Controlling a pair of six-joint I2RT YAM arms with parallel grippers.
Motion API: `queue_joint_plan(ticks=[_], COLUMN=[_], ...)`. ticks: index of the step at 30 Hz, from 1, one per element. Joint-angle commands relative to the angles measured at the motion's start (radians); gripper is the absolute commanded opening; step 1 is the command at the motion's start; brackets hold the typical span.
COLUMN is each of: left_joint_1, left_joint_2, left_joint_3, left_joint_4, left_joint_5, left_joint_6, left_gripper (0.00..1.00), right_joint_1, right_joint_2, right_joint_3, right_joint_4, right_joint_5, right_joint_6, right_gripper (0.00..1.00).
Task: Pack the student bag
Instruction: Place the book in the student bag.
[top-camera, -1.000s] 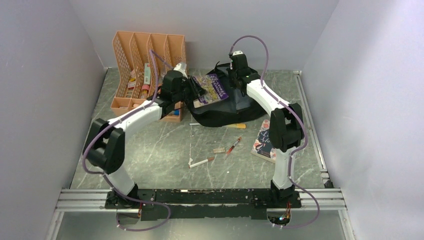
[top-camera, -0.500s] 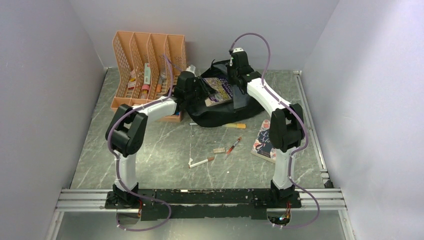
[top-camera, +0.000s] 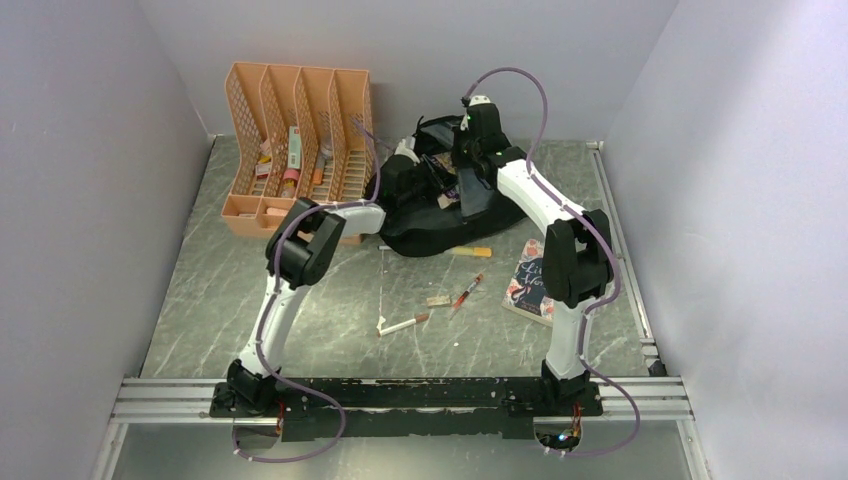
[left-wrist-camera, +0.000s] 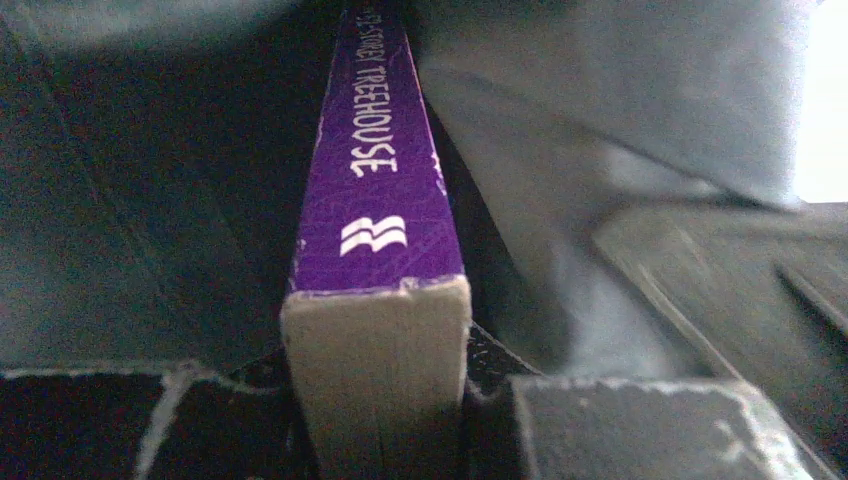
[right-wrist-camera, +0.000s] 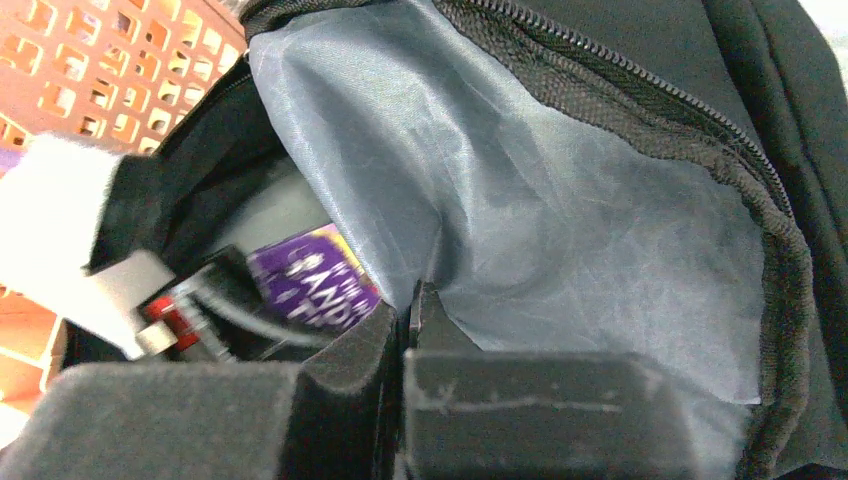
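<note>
The student bag (top-camera: 440, 236) is a black backpack lying at the back of the table, its zipper mouth open and its grey lining (right-wrist-camera: 560, 200) showing. My right gripper (right-wrist-camera: 410, 305) is shut on a fold of that lining at the opening's edge, holding it up; in the top view it (top-camera: 468, 168) hangs over the bag. My left gripper (left-wrist-camera: 375, 400) is shut on a purple book (left-wrist-camera: 372, 200), spine up, which reaches into the dark inside of the bag. The right wrist view shows the purple book (right-wrist-camera: 312, 285) inside the opening, with the left gripper (right-wrist-camera: 150, 290) to the left of it.
An orange file rack (top-camera: 300, 140) with small items stands at the back left. On the table in front of the bag lie an orange marker (top-camera: 470, 251), a red pen (top-camera: 468, 290), a white pen (top-camera: 403, 324), a small eraser (top-camera: 437, 300) and another book (top-camera: 528, 280).
My left arm has swung right and stretched out, carrying the purple book from above the bag's left side into its open mouth. The right gripper has stayed shut on the bag.
</note>
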Motion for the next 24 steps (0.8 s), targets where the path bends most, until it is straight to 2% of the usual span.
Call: queue_joint_plan(ticks=[1, 8, 9, 12, 16, 17, 18, 20, 24], left_joint_1=[-0.007, -0.011, -0.012, -0.011, -0.011, -0.011, -0.011, -0.011, -0.011], left_joint_2=[0.089, 0.274, 0.285, 0.29, 0.286, 0.282, 0.275, 0.254, 0.198], left_joint_3=[0.177, 0.447, 0.46, 0.454, 0.446, 0.444, 0.441, 0.421, 0.366], left_joint_4=[0.218, 0.098, 0.079, 0.043, -0.01, -0.018, -0.028, -0.044, -0.071], left_joint_5=[-0.025, -0.051, -0.057, -0.078, -0.084, -0.079, -0.075, -0.072, -0.07], left_joint_6=[-0.017, -0.008, -0.004, 0.01, 0.05, 0.057, 0.064, 0.073, 0.079], left_gripper=[0.05, 0.05, 0.08, 0.24, 0.52, 0.61, 0.75, 0.84, 0.89], right_joint_1=[0.007, 0.006, 0.006, 0.006, 0.006, 0.006, 0.006, 0.006, 0.006], right_joint_2=[-0.058, -0.076, -0.075, -0.086, -0.082, -0.08, -0.079, -0.075, -0.075], right_joint_3=[-0.009, -0.027, -0.025, -0.038, -0.036, -0.036, -0.033, -0.028, -0.025], right_joint_4=[0.099, 0.092, 0.083, 0.085, 0.083, 0.083, 0.079, 0.069, 0.057], right_joint_5=[-0.099, -0.115, -0.114, -0.098, -0.076, -0.074, -0.066, -0.052, -0.018], right_joint_6=[0.09, 0.096, 0.092, 0.088, 0.079, 0.076, 0.073, 0.066, 0.047], right_gripper=[0.0, 0.0, 0.0, 0.0, 0.0, 0.0, 0.0, 0.0, 0.0])
